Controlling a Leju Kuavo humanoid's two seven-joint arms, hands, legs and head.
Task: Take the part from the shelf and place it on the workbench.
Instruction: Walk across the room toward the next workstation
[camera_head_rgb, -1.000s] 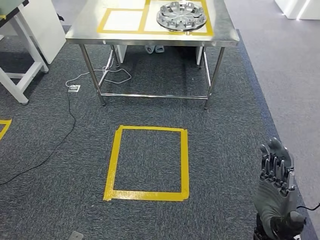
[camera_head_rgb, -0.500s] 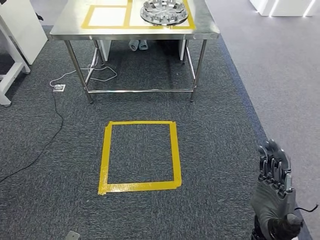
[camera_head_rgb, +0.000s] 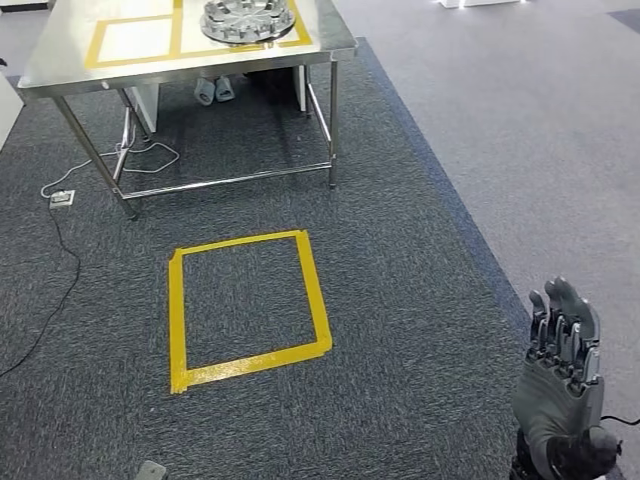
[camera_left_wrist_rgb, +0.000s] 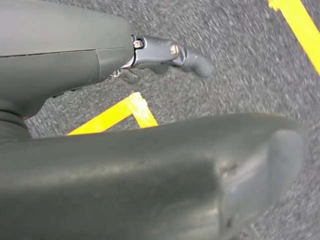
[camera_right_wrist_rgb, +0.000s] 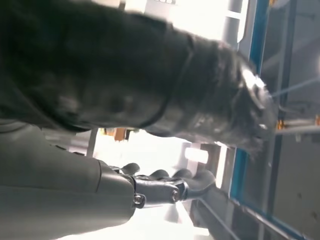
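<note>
The part (camera_head_rgb: 247, 18), a round silver slotted disc, lies on the steel workbench (camera_head_rgb: 68, 70) inside a yellow taped box, at the far top of the head view. My right hand (camera_head_rgb: 560, 385) is raised at the lower right, far from the bench, fingers up and apart, holding nothing. In the right wrist view that hand (camera_right_wrist_rgb: 151, 100) is blurred, its fingers (camera_right_wrist_rgb: 170, 189) stretched out and empty. My left hand (camera_left_wrist_rgb: 113, 150) hangs over the carpet in the left wrist view, its fingers (camera_left_wrist_rgb: 177, 52) extended with nothing in them.
A yellow tape square (camera_head_rgb: 177, 320) marks the dark carpet before the bench. A cable and power strip (camera_head_rgb: 62, 197) lie at the left, and shoes (camera_head_rgb: 211, 90) sit under the bench. Lighter grey floor (camera_head_rgb: 528, 120) runs along the right. A blue frame (camera_right_wrist_rgb: 241, 150) stands near my right hand.
The camera has swung to the right, so the bench and tape square have slid left and tilted in the picture. My right hand keeps its raised, empty pose.
</note>
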